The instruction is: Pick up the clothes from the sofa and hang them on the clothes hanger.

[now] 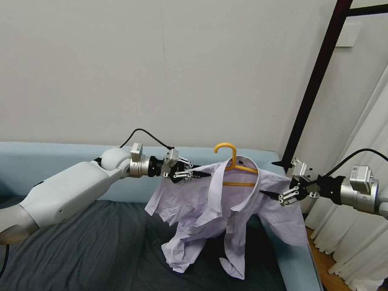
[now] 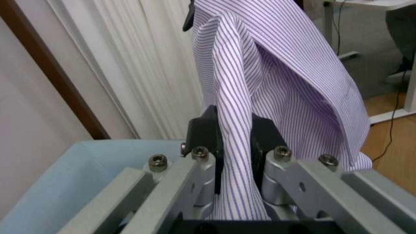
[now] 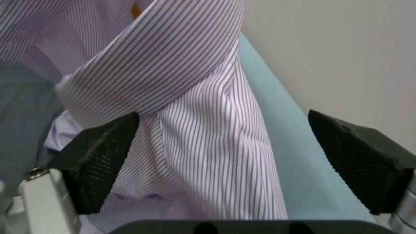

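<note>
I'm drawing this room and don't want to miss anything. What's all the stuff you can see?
shirt: one, white with purple stripes, draped on the hanger above the sofa
hanger: one, yellow, hook poking out of the shirt's collar
sofa: one, light blue with a dark grey seat, below the shirt
pole: one, black, slanting against the wall on the right
curtain: one, white, far right
left gripper: one, silver and black, shut on the shirt
right gripper: one, silver and black, open around the shirt's other side
</note>
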Tool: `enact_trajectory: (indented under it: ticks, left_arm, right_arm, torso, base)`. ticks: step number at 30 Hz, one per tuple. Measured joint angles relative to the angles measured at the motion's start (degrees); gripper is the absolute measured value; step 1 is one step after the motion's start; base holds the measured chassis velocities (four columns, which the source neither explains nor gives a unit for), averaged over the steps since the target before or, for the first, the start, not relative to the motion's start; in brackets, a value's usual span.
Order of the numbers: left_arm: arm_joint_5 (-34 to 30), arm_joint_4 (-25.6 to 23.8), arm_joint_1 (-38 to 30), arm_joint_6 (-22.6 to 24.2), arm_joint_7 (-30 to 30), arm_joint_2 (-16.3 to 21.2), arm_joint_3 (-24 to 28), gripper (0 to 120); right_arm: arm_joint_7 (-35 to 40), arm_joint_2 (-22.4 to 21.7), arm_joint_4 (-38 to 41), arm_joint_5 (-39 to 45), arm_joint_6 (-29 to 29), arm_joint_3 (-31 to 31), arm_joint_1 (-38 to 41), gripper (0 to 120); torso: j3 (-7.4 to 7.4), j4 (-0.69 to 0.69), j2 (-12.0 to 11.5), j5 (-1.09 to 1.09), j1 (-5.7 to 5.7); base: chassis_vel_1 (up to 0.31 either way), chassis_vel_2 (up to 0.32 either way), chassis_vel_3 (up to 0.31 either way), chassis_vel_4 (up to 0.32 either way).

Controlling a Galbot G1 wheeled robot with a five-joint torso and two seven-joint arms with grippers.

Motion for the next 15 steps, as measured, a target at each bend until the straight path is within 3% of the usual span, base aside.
enact_trajectory:
  ticks: [5, 9, 11, 12, 15]
  left_arm:
    - [0.96, -1.27, -0.30, 0.00, -0.01, -0.14, 1.44, 8]
    - [1.30, -1.24, -0.40, 0.00, -0.15, -0.66, 1.94, 8]
    - [1.31, -1.23, -0.42, 0.00, -0.16, -0.70, 1.97, 8]
    - [1.40, -1.23, -0.65, -0.01, -0.33, -0.99, 2.29, 8]
    - [1.48, -1.33, -0.85, -0.06, -0.74, -1.43, 2.44, 8]
  right_arm:
    - [-1.98, 0.04, 0.29, -0.14, -0.62, -0.45, -0.15, 75]
    - [-2.33, 0.42, 0.86, 0.61, -1.04, -0.69, -0.17, 62]
    - [-2.35, 0.44, 0.87, 0.61, -1.06, -0.70, -0.17, 62]
    - [-2.71, 0.71, 0.99, 0.70, -1.24, -1.15, -0.14, 51]
    - [-3.23, 1.12, 0.94, 0.71, -1.48, -1.84, -0.13, 38]
  torso:
    - [0.00, 0.01, 0.00, 0.00, 0.00]
    - [0.00, 0.01, 0.00, 0.00, 0.00]
    - [0.00, 0.01, 0.00, 0.00, 0.00]
    - [0.00, 0.01, 0.00, 0.00, 0.00]
    - [0.00, 0.01, 0.00, 0.00, 0.00]
  base:
    - [0.000, 0.000, 0.000, 0.000]
    - [0.000, 0.000, 0.000, 0.000]
    - [0.000, 0.000, 0.000, 0.000]
    - [0.000, 0.000, 0.000, 0.000]
    - [0.000, 0.000, 0.000, 0.000]
